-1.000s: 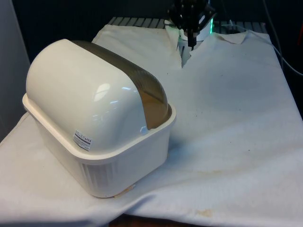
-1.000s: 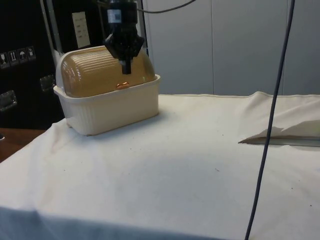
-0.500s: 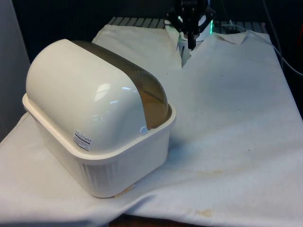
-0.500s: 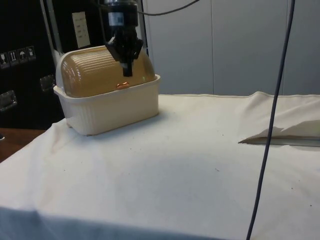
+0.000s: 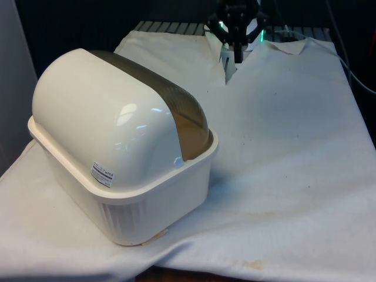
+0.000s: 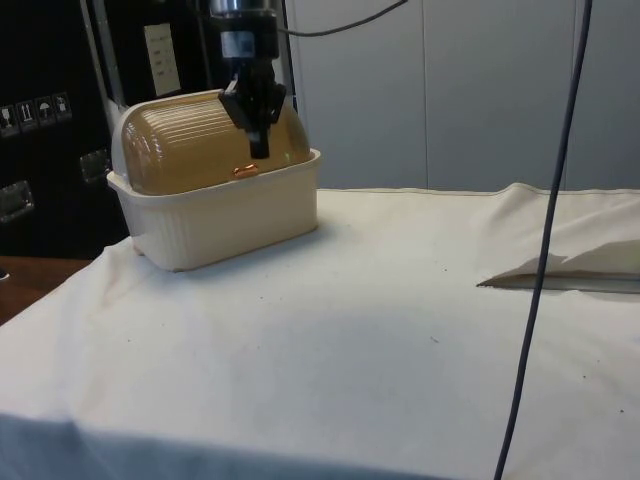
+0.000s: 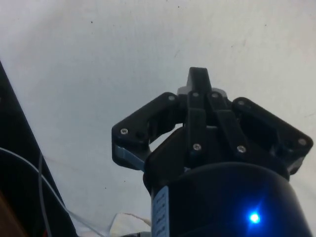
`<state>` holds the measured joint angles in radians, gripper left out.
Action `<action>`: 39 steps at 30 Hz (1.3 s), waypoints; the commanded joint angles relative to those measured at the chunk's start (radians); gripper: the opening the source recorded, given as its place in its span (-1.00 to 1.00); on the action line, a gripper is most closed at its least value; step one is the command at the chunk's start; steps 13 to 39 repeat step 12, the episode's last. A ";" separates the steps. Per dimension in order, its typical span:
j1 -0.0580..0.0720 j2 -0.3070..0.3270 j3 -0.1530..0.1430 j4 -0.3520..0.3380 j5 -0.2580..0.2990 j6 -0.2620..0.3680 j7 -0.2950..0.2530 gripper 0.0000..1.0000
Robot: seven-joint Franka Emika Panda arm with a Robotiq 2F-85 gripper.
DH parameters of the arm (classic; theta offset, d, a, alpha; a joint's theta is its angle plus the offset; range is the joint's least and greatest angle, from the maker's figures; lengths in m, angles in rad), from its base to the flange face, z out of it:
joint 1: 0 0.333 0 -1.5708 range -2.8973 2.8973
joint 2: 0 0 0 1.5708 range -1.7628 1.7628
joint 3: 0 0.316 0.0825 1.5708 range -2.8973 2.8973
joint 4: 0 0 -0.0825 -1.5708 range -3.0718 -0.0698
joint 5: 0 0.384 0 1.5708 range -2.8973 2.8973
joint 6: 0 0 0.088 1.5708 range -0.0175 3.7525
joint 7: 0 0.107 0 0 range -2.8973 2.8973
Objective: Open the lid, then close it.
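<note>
A cream bread box (image 5: 135, 194) stands on the front view's left half of the table, its white back turned to that camera. Its brown see-through roll lid (image 6: 205, 140) is down on the rim, with a small orange handle (image 6: 245, 171) at its lower edge; the same lid (image 5: 176, 111) shows as a brown band over the dome. My gripper (image 5: 237, 56) hangs above the cloth at the far end, well apart from the box. Seen from the side, the gripper (image 6: 260, 150) overlaps the lid front. The fingers (image 7: 197, 81) are pressed together with nothing between them.
The white cloth (image 5: 282, 147) covers the table, with a fold and slit (image 5: 226, 73) under the gripper. A dark cable (image 6: 535, 270) hangs down in front of the side camera. A raised cloth fold (image 6: 560, 265) lies at the side view's right.
The gripper has turned about its own axis and drifted slightly right and down in the side view. The bread box and its lid have not moved.
</note>
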<state>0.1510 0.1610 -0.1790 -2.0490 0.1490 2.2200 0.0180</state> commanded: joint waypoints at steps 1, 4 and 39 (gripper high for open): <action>0.002 0.000 0.001 -0.002 -0.006 -0.001 -0.005 -1.00; 0.002 0.000 0.002 -0.004 -0.006 0.000 -0.017 -1.00; 0.000 0.001 0.004 -0.009 0.000 0.000 -0.059 -1.00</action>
